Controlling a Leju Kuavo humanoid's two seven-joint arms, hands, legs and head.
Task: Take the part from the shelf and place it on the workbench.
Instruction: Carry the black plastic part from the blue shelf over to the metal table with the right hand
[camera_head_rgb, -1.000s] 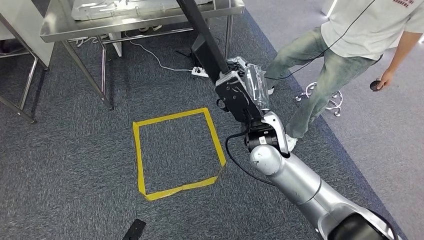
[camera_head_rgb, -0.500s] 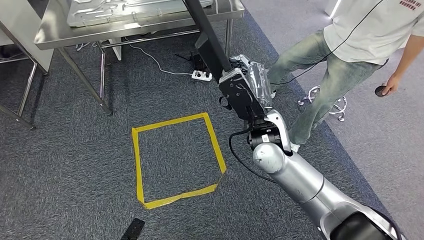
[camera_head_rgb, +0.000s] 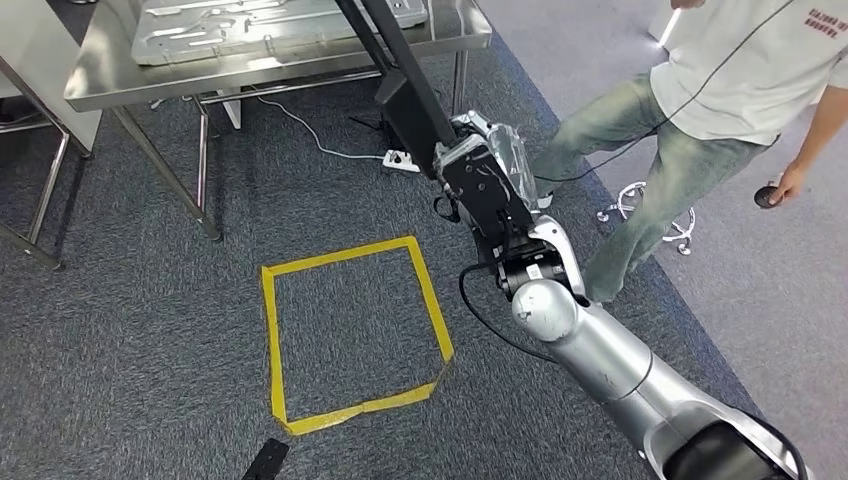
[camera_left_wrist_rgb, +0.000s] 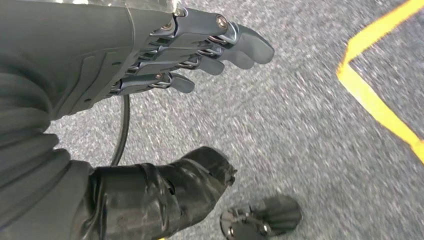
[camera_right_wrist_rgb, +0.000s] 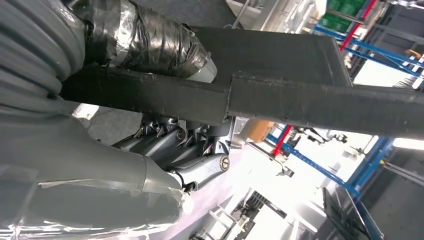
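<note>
Carrying part toward workbench.
Right hand (camera_head_rgb: 487, 170) gripped the black part (camera_head_rgb: 405, 65); left hand (camera_left_wrist_rgb: 200, 47) hung slack, empty. Next: judged, close on the steel workbench (camera_head_rgb: 455, 25).

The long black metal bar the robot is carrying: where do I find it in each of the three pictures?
Head view: the long black metal bar slants from the top centre down into the right hand.
Right wrist view: the bar stretches across the picture, close up, gripped by the right hand.
Left wrist view: not in it.
Shared landmark: the right hand gripping the bar.
</note>
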